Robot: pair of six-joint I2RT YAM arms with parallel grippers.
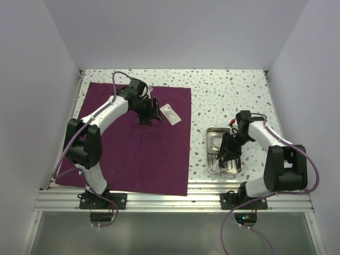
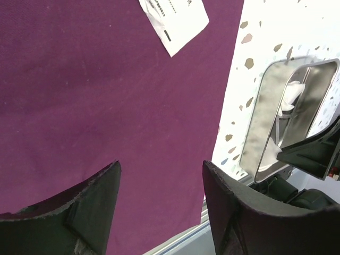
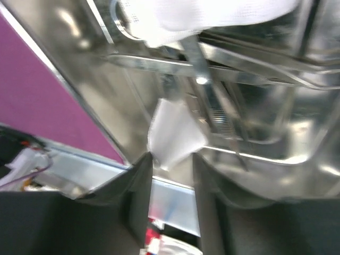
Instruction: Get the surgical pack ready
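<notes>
The deep-maroon cloth (image 1: 138,154) (image 2: 106,95) lies flat over the left half of the table. On its far right part rests a white printed packet (image 1: 170,113) (image 2: 175,21). My left gripper (image 1: 151,114) (image 2: 162,164) hovers open over the cloth beside that packet, nothing between its fingers. To the right of the cloth stands the steel tray (image 1: 209,151) (image 2: 255,133) (image 3: 79,69), holding thin metal instruments (image 3: 212,90) and a white pad (image 3: 212,13). My right gripper (image 1: 227,154) (image 3: 172,156) reaches into the tray, jaws parted, a small white pad (image 3: 172,133) lying right at its fingertips.
The speckled tabletop (image 1: 228,95) shows bare behind and around the tray. An aluminium rail (image 1: 170,199) runs along the near edge by the arm bases. White walls close in the table on three sides.
</notes>
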